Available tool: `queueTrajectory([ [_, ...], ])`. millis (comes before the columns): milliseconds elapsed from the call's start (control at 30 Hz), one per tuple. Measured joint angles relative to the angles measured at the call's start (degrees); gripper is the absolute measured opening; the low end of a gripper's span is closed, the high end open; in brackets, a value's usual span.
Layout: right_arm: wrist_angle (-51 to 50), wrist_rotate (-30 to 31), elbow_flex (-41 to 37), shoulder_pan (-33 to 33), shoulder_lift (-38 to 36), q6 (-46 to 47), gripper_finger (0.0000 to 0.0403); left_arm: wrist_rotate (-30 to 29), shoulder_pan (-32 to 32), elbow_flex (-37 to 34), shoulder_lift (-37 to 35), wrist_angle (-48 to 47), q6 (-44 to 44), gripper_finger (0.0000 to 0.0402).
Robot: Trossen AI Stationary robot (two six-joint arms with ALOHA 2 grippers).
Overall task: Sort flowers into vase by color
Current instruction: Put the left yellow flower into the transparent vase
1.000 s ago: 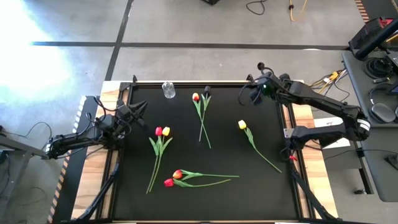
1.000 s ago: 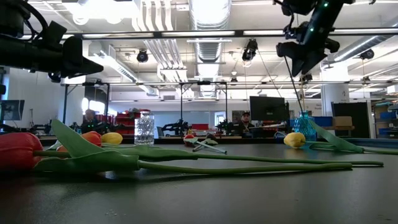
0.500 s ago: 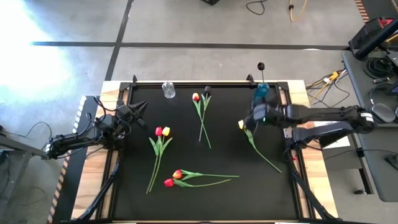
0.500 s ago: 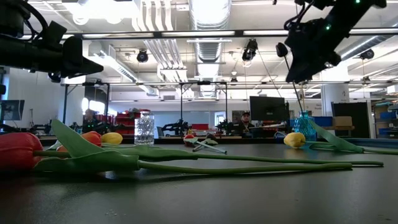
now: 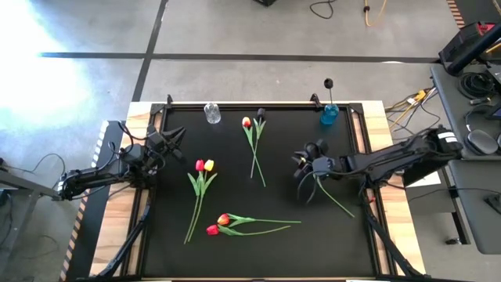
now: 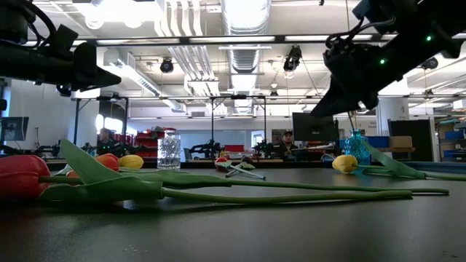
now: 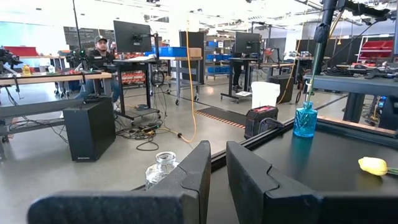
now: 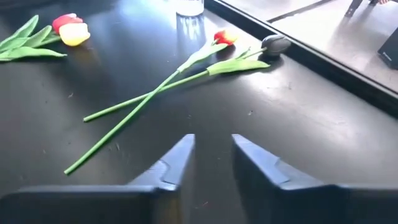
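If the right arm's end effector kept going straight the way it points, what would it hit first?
Probably the pair of tulips lying mid-table, the orange-red and dark-headed ones. The right end effector faces them across bare black tabletop, though depth is hard to judge.

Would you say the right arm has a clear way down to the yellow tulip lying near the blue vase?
Probably yes: the right hand hangs just above the yellow tulip, with nothing seen between them.
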Motion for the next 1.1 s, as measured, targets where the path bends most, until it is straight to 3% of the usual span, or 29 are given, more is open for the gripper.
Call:
queueTrajectory([
  [167, 4.27, -1.48, -0.03, 0.1, 4.96, -0.34, 0.0017, 0.01, -0.02, 0.0, -0.02, 0.0, 0.0, 0.0038],
  [400, 9.59, -2.09, -0.03, 2.73, 10.17, -0.4, 0.0013, 0.0, 0.0, 0.0, -0.02, 0.1, 0.02, 0.0038],
  [633, 12.3, -1.39, 0.53, 2.86, 10.49, -5.71, 0.0013, -0.47, 0.0, 0.02, -0.02, 2.29, 0.08, 0.0038],
  [833, 12.36, -1.09, 2.52, 2.86, 8.84, -12.73, 0.0013, 2.8, 0.0, 0.02, 0.17, 2.06, -2.03, 0.0038],
  [933, 12.33, -1.07, 3.82, 2.84, 8.58, -16.21, 0.0013, 9.09, 0.0, 0.76, 1.02, 0.71, -8.08, 0.0038],
  [1000, 12.4, -1.09, 4.6, 2.82, 8.58, -18.54, 0.0013, 15.86, -0.12, 2.74, 2.7, -4.73, -12.59, 0.0038],
  [1100, 12.31, -1.11, 5.47, 2.61, 8.58, -20.99, 0.0013, 17.8, -0.6, 4.92, 7.36, -14.99, -19.03, 0.0037],
])
